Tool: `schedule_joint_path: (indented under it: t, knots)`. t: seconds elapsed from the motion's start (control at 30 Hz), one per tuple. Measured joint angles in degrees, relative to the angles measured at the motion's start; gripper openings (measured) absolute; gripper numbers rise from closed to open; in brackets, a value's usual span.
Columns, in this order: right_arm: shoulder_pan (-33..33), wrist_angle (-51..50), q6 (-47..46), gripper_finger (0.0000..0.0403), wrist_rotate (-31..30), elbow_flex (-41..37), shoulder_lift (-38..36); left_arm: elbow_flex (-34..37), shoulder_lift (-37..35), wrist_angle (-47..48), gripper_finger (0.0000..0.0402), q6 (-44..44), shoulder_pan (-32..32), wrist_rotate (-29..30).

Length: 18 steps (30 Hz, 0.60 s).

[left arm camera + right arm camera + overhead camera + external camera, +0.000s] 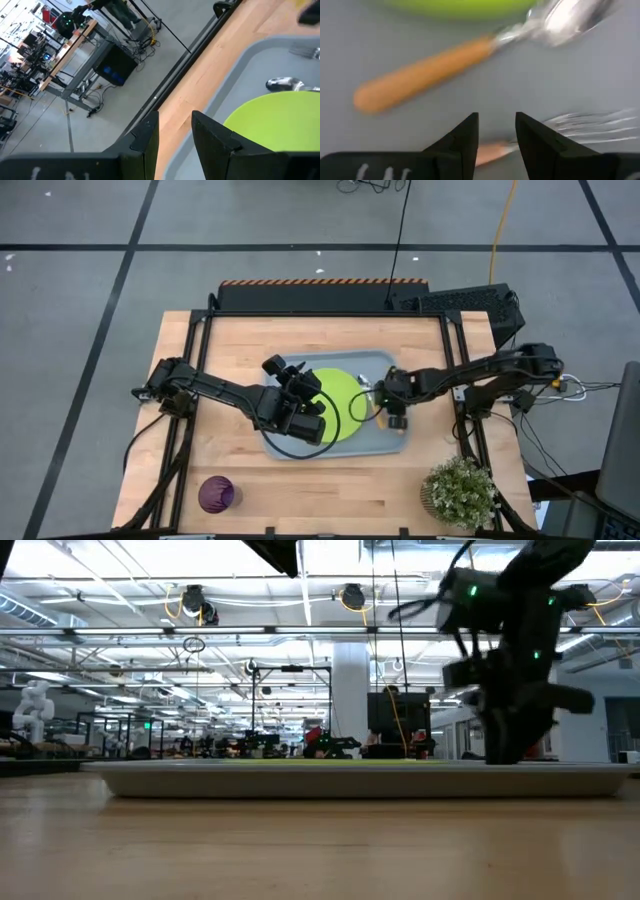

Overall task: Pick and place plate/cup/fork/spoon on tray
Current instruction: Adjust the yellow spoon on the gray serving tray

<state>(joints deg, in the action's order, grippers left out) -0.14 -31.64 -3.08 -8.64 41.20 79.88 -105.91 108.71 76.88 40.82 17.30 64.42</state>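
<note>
While both grippers hover slightly parted and empty: plate (335, 400), spoon (470, 57), fork (570, 127) inside tray (385, 445).

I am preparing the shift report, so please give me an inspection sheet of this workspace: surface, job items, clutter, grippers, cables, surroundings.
Surface: wooden table, tray near its middle.
Job's things: plate, spoon and fork lie on the tray; cup stands off it, near the table's front left corner.
Clutter: potted plant at the front right corner.
Grippers: left gripper open, empty, beside the plate; right gripper open above the fork's handle.
Cables: black and yellow cables on the floor behind the table.
Surroundings: lab benches, other equipment.
</note>
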Motion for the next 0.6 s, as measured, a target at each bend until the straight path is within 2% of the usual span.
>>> schedule_joint_path:
  t: [0.17,0.3,0.43,0.6]
  knots:
    - [-0.34,0.37,3.76,0.0121,-2.61,0.88,-9.71,0.00,0.00,-0.02,0.0120,-0.02,0.00,0.02]
    - [-1.53,4.84,8.44,0.0121,-4.96,1.17,-13.90,0.00,0.00,-0.21,0.0120,-0.04,-0.02,0.04]
    - [-4.06,9.44,14.04,0.0121,-4.63,1.17,-12.84,0.00,0.00,-0.30,0.0120,-0.02,-0.02,0.04]
    - [-7.21,13.39,18.39,0.0121,-0.27,1.19,-6.29,0.00,0.00,-0.39,0.0120,-0.04,-0.02,0.02]
